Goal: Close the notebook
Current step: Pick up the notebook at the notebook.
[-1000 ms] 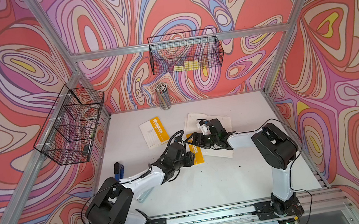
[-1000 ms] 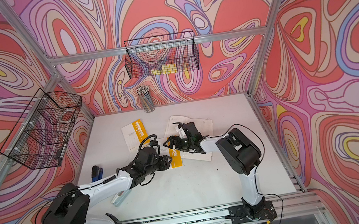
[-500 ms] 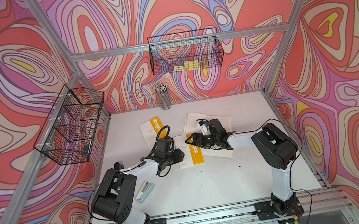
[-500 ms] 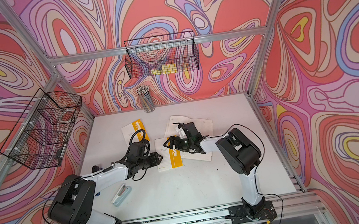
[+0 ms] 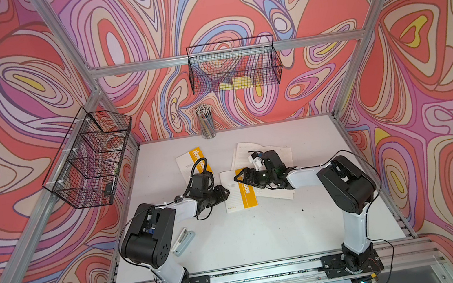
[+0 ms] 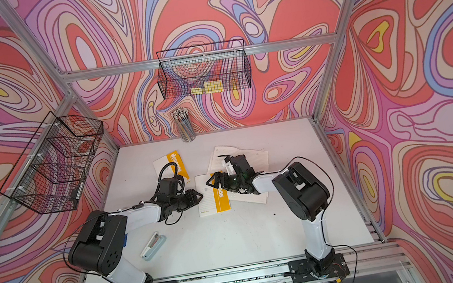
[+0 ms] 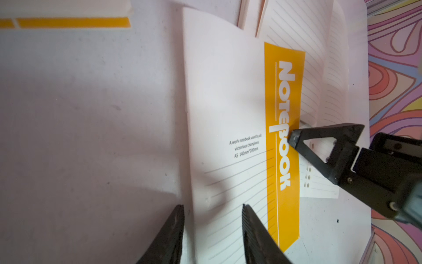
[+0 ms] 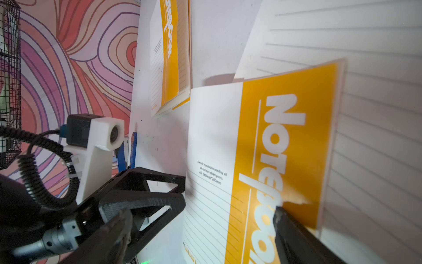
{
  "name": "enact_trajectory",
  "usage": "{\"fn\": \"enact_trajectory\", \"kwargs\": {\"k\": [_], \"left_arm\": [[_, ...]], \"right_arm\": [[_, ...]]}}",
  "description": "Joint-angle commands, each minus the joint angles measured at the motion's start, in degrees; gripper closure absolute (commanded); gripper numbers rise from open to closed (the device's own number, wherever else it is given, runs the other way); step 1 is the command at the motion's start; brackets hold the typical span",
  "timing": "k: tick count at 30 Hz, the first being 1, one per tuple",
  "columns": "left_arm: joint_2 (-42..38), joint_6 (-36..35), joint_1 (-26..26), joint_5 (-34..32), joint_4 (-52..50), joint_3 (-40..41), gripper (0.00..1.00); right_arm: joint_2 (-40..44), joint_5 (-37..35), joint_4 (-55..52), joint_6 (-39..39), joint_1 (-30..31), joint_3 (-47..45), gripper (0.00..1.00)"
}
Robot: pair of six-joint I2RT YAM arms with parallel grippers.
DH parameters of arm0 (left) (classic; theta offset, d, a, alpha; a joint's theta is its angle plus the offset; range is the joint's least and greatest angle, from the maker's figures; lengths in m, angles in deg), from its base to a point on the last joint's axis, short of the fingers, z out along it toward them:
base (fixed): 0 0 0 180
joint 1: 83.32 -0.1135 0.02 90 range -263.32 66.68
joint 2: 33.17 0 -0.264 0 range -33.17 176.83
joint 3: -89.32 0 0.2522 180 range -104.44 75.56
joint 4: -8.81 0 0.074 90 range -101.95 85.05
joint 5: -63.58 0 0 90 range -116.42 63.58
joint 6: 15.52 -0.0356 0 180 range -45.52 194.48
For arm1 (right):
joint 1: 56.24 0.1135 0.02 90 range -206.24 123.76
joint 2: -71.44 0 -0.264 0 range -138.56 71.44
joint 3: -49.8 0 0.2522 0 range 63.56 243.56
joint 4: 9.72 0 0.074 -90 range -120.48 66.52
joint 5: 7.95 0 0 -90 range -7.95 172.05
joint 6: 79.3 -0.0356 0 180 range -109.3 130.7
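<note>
The left claw (image 5: 224,192) has come down to the notebook's edge, jaws partly apart and gripping nothing. The notebook lies flat, cover up, well in front of the cup (image 5: 207,124). The right claw (image 5: 239,177) presses a tip on its orange band; those jaws are wide open. The left jaws are still closing.
</note>
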Motion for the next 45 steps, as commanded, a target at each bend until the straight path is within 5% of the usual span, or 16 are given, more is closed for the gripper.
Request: {"fn": "enact_trajectory", "kwargs": {"k": [1,20,37,45], "left_arm": [[1.46,3.06,-1.48,3.90,4.88,0.79,0.57],[8.15,8.21,-5.13,18.02,19.48,4.48,0.61],[5.93,9.13,-5.38,18.88,22.36,6.60,1.00],[3.33,8.48,-5.43,19.09,19.97,5.73,1.00]], "right_arm": [[-1.08,-0.73,-0.71,0.30,0.24,-1.29,0.02],[-1.05,-0.56,-0.12,0.21,0.24,-1.56,0.02],[-0.37,-0.31,0.09,0.08,0.24,-1.74,0.02],[4.07,-0.91,-2.38,1.95,0.24,-1.08,0.02]]}}
